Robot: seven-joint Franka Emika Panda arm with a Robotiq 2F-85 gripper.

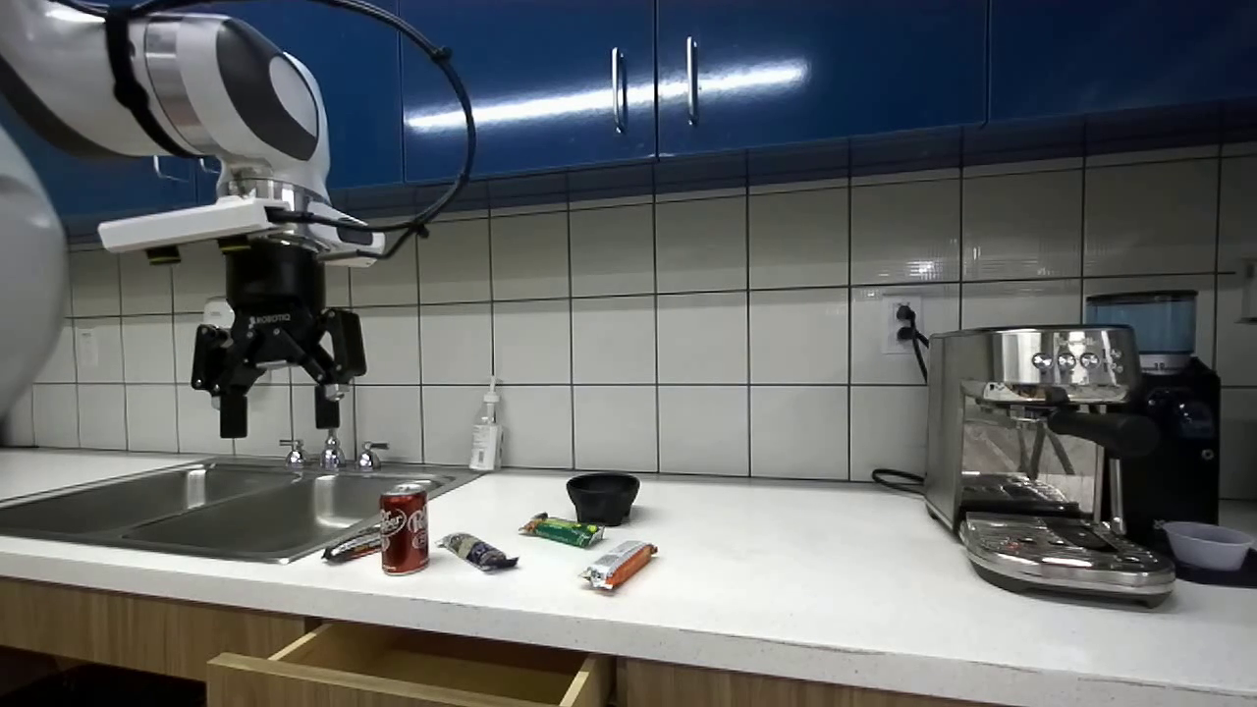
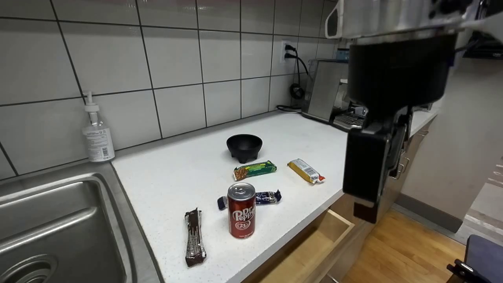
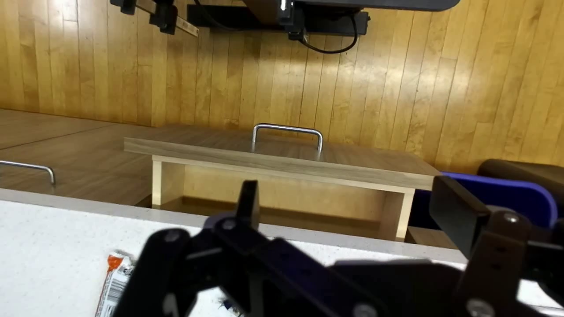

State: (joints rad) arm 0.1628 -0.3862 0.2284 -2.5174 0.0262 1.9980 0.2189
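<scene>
My gripper [image 1: 281, 412] hangs high above the counter by the sink, pointing down. Its jaws are wide apart with nothing between them, and both fingers also show in the wrist view. Below and to the side, a red Dr Pepper can [image 2: 241, 214] stands upright on the counter. Around it lie a brown-wrapped bar [image 2: 194, 237], a dark blue bar [image 2: 269, 197], a green bar [image 2: 255, 170] and an orange-and-white bar [image 1: 621, 566]. Behind the green bar sits a black footed bowl [image 1: 603, 499]. Under the counter edge a wooden drawer [image 3: 282, 160] is pulled out; its floor is partly hidden.
A double sink [image 1: 206, 511] with a faucet lies at one end, a soap bottle [image 1: 486, 432] at its corner. An espresso machine [image 1: 1051, 462] and a grinder [image 1: 1178, 442] occupy the far end. Blue cabinets [image 1: 825, 69] hang above. The drawer's handle [image 3: 288, 127] juts over the floor.
</scene>
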